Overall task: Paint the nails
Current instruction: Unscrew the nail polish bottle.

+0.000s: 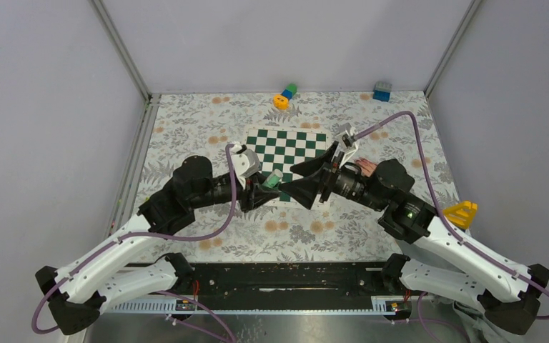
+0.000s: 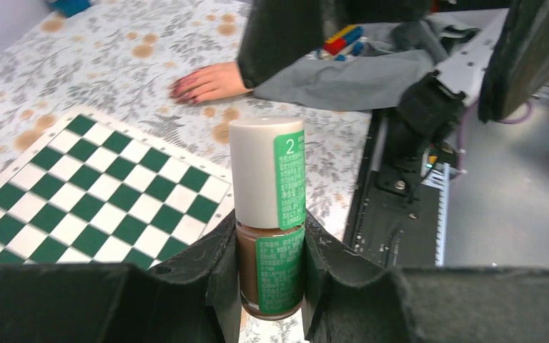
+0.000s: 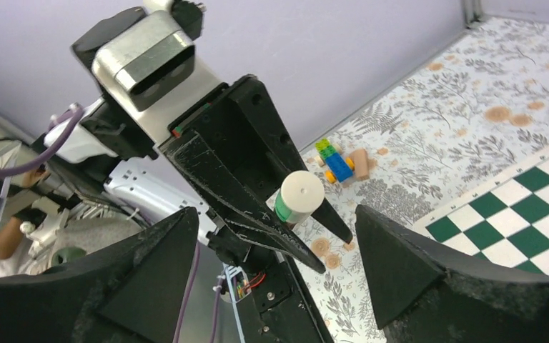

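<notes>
A nail polish bottle (image 2: 267, 207) with a white cap, brown polish and a green label lies nearly level between the fingers of my left gripper (image 2: 268, 286), which is shut on its glass body. From above, the bottle (image 1: 273, 179) sits at the chessboard's near edge, my left gripper (image 1: 263, 189) round it. My right gripper (image 1: 298, 180) faces it with its jaws wide apart and nothing between them; the cap (image 3: 300, 197) shows just beyond the right gripper (image 3: 279, 275). A human hand (image 2: 211, 81) with a grey sleeve lies flat on the cloth, its reddish-pink nails (image 2: 184, 90) showing. Seen from above, the hand (image 1: 365, 166) lies behind my right wrist.
A green-and-white chessboard (image 1: 286, 151) lies mid-table on the floral cloth. Toy blocks (image 1: 284, 96) and a blue block (image 1: 382, 91) sit at the far edge. A yellow object (image 1: 462, 213) rests on the right. Walls enclose the table on three sides.
</notes>
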Tool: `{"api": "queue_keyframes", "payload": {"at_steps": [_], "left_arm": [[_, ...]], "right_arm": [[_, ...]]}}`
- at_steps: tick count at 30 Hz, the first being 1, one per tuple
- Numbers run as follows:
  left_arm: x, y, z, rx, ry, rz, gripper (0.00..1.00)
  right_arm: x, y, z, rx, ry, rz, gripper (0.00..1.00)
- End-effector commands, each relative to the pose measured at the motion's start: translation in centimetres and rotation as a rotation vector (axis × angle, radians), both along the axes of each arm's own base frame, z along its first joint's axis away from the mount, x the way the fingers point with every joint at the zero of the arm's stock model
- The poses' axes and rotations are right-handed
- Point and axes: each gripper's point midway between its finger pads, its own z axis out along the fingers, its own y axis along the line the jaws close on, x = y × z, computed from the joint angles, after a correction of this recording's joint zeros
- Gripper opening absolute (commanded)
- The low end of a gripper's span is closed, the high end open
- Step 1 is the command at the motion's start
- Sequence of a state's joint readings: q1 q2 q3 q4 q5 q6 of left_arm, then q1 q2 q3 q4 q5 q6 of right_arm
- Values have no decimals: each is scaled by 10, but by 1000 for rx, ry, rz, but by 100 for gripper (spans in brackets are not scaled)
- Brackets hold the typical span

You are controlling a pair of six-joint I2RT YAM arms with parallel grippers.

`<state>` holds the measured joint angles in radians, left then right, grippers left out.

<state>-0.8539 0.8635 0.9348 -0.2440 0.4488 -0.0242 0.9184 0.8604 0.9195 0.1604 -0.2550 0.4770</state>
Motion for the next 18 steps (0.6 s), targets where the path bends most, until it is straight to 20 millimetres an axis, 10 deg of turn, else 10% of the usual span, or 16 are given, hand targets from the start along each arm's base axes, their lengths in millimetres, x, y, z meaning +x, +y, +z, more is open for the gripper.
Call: {"api": "queue_keyframes", "payload": {"at_steps": [1, 18], "left_arm": [[31, 9, 19, -11, -68, 180, 0], [38, 11, 13, 12, -60, 221, 0]], "right_arm": [[18, 1, -5, 19, 88, -94, 85], [24, 24, 2, 41, 150, -47, 65]]}}
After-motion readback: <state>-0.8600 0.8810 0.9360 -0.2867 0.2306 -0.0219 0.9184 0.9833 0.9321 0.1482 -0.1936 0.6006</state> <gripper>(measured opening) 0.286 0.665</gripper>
